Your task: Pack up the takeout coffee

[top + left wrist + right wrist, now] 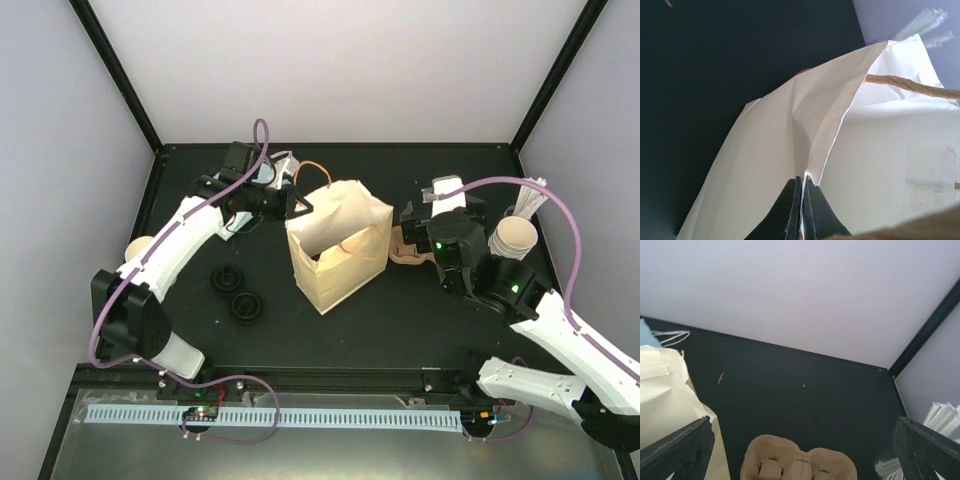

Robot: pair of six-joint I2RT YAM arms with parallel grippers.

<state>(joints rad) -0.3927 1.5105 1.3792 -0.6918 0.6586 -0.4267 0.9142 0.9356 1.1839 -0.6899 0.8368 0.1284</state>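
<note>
The takeout coffee [138,247] sits well left of the left pincer [300,207], which clamps the paper bag [345,265]; right pincer [804,422] gapes open.

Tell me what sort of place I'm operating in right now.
Most likely a lab test cell staged as a takeout packing counter: plain pale walls and black frame posts enclose a black table holding a paper bag, a pulp cup carrier and stacked paper cups.

One bag [350,272], two lids [228,279] [245,306], one carrier [799,465], one cup stack [513,238], one cup [138,247].
</note>
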